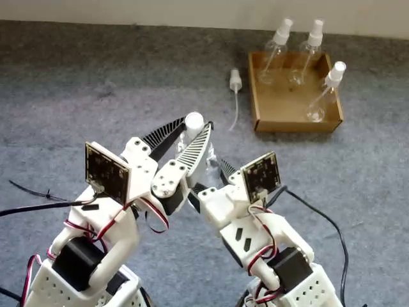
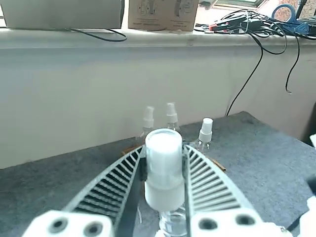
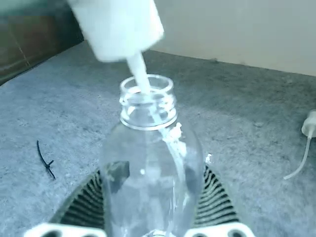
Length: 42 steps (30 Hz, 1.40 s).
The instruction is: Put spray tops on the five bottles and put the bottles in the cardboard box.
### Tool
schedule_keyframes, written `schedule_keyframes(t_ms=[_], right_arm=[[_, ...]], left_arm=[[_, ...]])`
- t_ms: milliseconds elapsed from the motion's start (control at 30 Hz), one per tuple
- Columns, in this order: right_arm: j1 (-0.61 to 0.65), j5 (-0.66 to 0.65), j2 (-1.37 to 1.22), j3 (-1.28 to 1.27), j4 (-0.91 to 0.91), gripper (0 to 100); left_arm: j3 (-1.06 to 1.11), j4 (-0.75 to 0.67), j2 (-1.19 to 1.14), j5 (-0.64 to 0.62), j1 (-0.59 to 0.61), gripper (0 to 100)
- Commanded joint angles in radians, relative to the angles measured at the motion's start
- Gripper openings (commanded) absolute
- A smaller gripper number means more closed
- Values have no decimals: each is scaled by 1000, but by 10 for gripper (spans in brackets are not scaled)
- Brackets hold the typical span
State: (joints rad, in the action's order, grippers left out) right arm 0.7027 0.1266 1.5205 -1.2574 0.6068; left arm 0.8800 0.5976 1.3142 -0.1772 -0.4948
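as the bottle [image 3: 150,163] looked light, slick and thin-walled, my right tool [image 3: 150,200] clasped its belly over the bench [image 1: 96,96]; my left tool [image 2: 164,155] pinched the stiff top [image 2: 164,173] by its cap, tube in the neck.

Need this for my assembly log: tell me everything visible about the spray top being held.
The spray top is white, plastic-looking: a cylindrical cap with a thin tube below. The left hand clamps the cap. The tube reaches into the open neck of the clear bottle; the cap is not yet seated.
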Motion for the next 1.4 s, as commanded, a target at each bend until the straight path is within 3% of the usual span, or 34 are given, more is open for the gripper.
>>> schedule_keyframes(t_ms=[0,367,633,900,1167,1367], right_arm=[[13,6,76,48,-30,5],[10,6,130,-44,-99,5],[8,-66,130,-38,-97,5],[7,-64,50,-39,-102,5],[7,-68,16,-42,-102,5],[7,-64,16,-41,-102,5]], left_arm=[[-5,8,2,-8,22,4],[-1,5,-5,-3,-47,4],[1,8,-5,-3,-8,4],[-1,11,-5,-6,-44,4],[-30,129,-4,-8,-47,4],[-35,138,-5,-3,-47,4]])
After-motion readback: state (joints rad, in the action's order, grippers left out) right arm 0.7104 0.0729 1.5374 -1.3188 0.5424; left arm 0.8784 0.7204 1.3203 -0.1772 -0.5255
